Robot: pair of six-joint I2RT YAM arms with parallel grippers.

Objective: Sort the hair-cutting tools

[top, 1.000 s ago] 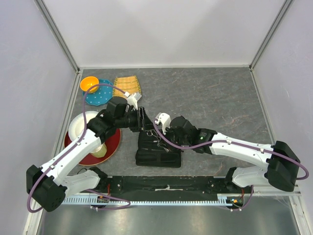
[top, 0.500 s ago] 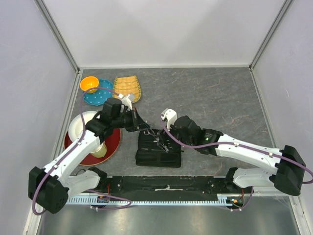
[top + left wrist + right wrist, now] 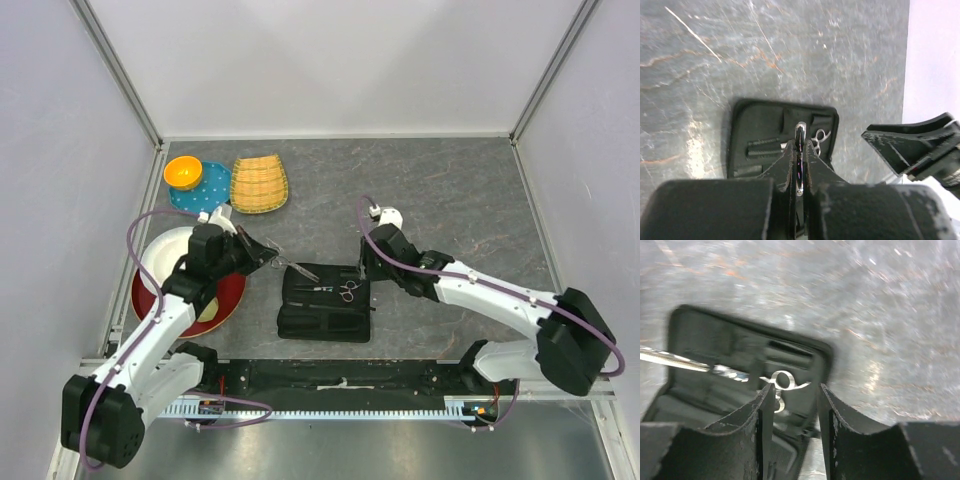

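Left claw (image 3: 266,254) clenched on silver scissors (image 3: 297,268): carry them level, clear of the zip case (image 3: 325,320) ahead; right claw (image 3: 792,392) hangs released.

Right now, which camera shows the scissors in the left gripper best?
Top external: the scissors show full length beyond the left gripper. Left wrist sees only a thin edge between the fingers; right wrist, a blurred blade, probably theirs.

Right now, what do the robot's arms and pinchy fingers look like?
The left arm and right arm are smooth white tubes joined by chunky black joints. A thin purple cable loops along each one. The left gripper and right gripper each have two flat black fingers, scuffed pale along the edges.
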